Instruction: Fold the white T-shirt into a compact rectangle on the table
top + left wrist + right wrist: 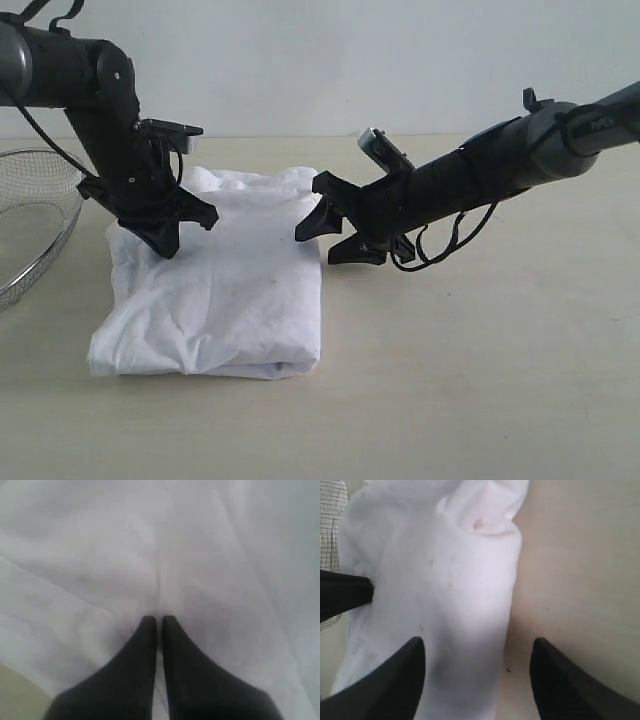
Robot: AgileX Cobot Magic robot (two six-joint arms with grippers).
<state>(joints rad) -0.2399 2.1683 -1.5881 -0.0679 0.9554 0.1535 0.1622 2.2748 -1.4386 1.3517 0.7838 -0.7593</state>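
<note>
Looking from the exterior view, I see the white T-shirt [215, 300] lying on the counter [480, 380] left of centre, folded into a rough, rumpled rectangle with stacked layers showing along its near edge. My left gripper [165, 245] points down onto the shirt's far left part, and my right gripper [325, 235] sits low at the shirt's right edge, toward the far corner. A wire-mesh basket [30, 220] stands at the left border, apart from the shirt.

From my left wrist view comes what the exterior view cannot give. The fingers are drawn together with only a sliver between them, and their tips rest on creased white cloth that fills nearly the whole picture. Whether a fold is pinched between them I cannot tell.

From my right wrist view, the jaws stand wide apart and hold nothing. One finger is over the shirt and the other over bare counter, with the shirt's edge running between them. This view also shows faint dark specks on the fabric, a bunched fold at the far end, my left gripper's dark tip against the shirt's opposite side, and a bit of the basket's mesh beyond it.
</note>
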